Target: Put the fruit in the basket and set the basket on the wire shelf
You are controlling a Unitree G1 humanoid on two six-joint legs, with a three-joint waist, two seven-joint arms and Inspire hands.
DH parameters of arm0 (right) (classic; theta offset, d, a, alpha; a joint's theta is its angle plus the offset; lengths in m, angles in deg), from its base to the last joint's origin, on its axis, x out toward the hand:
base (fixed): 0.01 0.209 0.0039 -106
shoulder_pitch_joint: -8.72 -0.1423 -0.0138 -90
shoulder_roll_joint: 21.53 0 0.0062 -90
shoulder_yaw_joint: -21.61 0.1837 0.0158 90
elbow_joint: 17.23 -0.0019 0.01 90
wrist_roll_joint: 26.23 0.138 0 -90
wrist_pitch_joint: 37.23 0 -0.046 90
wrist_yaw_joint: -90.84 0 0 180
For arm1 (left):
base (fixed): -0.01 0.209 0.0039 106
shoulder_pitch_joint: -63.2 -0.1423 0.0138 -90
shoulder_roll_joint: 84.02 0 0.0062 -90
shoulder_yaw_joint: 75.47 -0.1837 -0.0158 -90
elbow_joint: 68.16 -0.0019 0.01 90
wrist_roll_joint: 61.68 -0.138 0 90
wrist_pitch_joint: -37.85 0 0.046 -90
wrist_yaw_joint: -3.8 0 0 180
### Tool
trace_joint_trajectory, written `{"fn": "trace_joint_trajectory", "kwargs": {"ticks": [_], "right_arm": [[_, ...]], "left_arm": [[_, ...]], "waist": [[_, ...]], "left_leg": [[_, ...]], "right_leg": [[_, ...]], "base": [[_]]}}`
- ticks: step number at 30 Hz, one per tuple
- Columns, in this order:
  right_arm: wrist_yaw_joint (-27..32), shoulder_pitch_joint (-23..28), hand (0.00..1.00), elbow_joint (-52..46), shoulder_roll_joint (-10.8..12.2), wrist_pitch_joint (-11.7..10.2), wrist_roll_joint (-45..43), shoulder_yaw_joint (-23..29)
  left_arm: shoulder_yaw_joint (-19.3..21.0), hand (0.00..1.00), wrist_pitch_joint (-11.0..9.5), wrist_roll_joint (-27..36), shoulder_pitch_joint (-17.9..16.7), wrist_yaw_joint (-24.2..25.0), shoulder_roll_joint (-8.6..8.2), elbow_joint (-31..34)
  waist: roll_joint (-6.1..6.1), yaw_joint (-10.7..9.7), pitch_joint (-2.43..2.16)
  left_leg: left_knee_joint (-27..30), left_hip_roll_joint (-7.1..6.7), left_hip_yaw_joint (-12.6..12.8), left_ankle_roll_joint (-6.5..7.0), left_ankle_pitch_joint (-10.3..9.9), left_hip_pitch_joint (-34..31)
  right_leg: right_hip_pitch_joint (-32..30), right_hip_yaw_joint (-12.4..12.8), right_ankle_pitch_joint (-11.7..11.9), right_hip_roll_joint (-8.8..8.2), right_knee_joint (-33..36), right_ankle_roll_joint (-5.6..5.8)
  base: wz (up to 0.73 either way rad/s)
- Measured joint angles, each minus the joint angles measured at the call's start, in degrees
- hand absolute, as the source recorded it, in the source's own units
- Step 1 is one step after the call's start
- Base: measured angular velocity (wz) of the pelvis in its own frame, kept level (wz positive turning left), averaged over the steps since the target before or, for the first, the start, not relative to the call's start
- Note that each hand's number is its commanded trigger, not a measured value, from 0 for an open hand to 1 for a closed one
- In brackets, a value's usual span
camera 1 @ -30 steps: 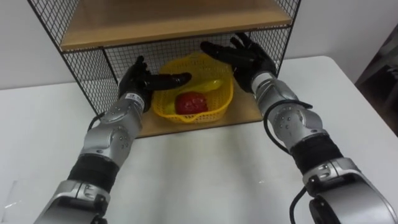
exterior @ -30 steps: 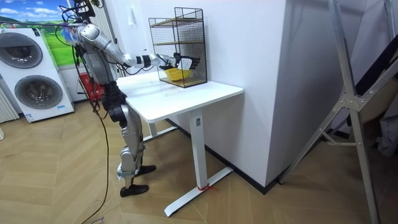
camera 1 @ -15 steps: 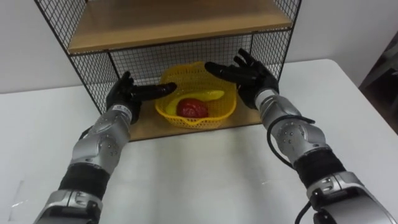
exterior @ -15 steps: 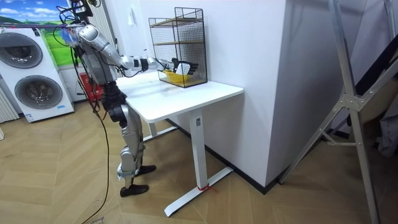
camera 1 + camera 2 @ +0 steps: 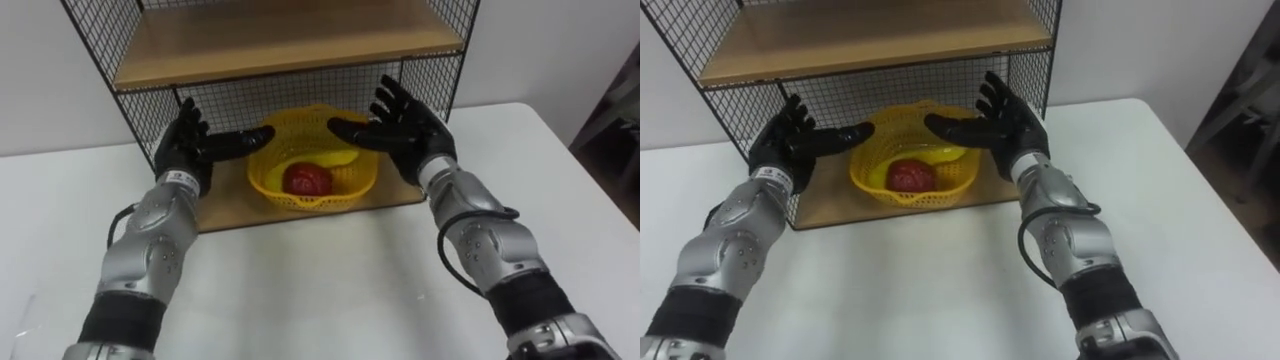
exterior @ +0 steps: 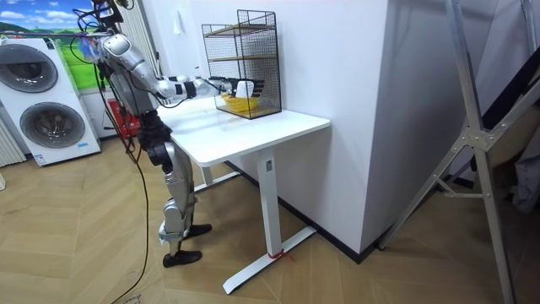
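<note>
Sitting on the shelf, the basket holds the fruit

The yellow basket [image 5: 318, 198] stands on the lower wooden board of the wire shelf [image 5: 140, 105], with a red fruit [image 5: 305, 179] and a yellow fruit [image 5: 343, 157] inside it. In my judgement both parts of the task look done, and only drawing the arms away is left. The left hand [image 5: 190, 145] and the right hand [image 5: 405, 130] are spread wide, one at each side of the basket, and hold nothing. I cannot tell whether the thumbs touch the rim. The yellow fruit is partly hidden behind the red one. The top of the shelf is cut off.
</note>
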Motion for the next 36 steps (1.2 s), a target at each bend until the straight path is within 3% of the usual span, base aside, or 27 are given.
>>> {"fn": "trace_joint_trajectory", "kwargs": {"ticks": [3,8,16,20,23,27,31,36], "right_arm": [[-0.26,3.7,0.0,-5.84,-0.39,-0.01,-3.26,0.02],[-0.93,7.49,0.0,-12.81,-1.07,-0.24,-6.03,0.1],[-0.97,11.93,0.0,-20.14,-1.2,-0.59,-7.38,2.02],[-1.26,13.75,0.0,-23.05,-1.41,-2.5,-10.17,2.43],[-2.0,16.79,0.0,-25.46,-1.44,-4.21,-11.93,2.48],[-2.1,20.98,0.0,-25.47,-2.1,-5.69,-16.29,2.47],[-3.41,23.39,0.0,-25.47,-2.29,-7.66,-19.22,3.43],[-5.2,25.87,0.0,-25.56,-2.38,-11.75,-19.93,4.03]], "left_arm": [[-0.56,0.0,-0.08,-2.55,-3.3,0.49,-0.03,5.37],[-0.88,0.0,-1.51,-5.38,-5.57,1.02,-0.12,10.24],[-1.98,0.0,-2.35,-5.63,-9.36,2.31,-0.25,17.12],[-1.96,0.0,-4.0,-5.65,-10.98,3.9,-0.2,18.89],[-1.95,0.0,-6.03,-5.15,-14.78,4.47,-0.22,21.11],[-2.12,0.0,-7.73,-5.78,-19.22,4.46,-0.11,21.97],[-2.3,0.0,-10.08,-6.35,-19.99,4.46,-0.14,22.77],[-2.97,0.0,-16.15,-6.34,-24.99,5.4,-0.12,25.61]], "waist": [[-0.66,-0.09,0.12],[-1.72,-0.05,0.19],[-1.64,-0.02,0.27],[-1.2,-0.41,0.58],[-0.89,-1.18,0.85],[-0.85,-1.36,0.83],[-0.84,-1.41,0.8],[-0.97,-1.14,0.48]], "left_leg": [[-0.04,-0.01,-0.07,-0.01,0.01,0.07],[-0.44,0.03,-0.11,-0.02,0.02,0.62],[-0.49,0.04,-0.17,0.01,0.05,0.39],[-0.57,0.05,-0.23,0.01,0.05,0.21],[-0.46,0.12,0.05,-0.03,0.14,0.07],[-0.45,0.53,0.82,-0.08,0.1,0.28],[-0.48,0.59,0.83,-0.1,0.09,0.22],[-0.78,0.83,1.61,-0.12,0.12,0.23]], "right_leg": [[0.11,-0.12,0.0,-0.01,-0.2,0.0],[0.52,-0.07,0.26,0.15,-0.94,0.1],[0.53,-0.01,0.53,0.27,-1.33,0.13],[0.5,-0.02,0.58,0.38,-1.76,0.16],[0.42,-0.05,0.92,0.46,-2.23,0.07],[0.33,0.24,1.02,0.53,-2.14,-0.08],[0.13,0.38,1.02,0.56,-2.04,-0.08],[-0.35,1.45,1.13,0.77,-1.93,-0.18]], "base": [[0.0],[0.0],[0.0],[0.0],[-0.01],[-0.1],[-0.02],[-0.08]]}}
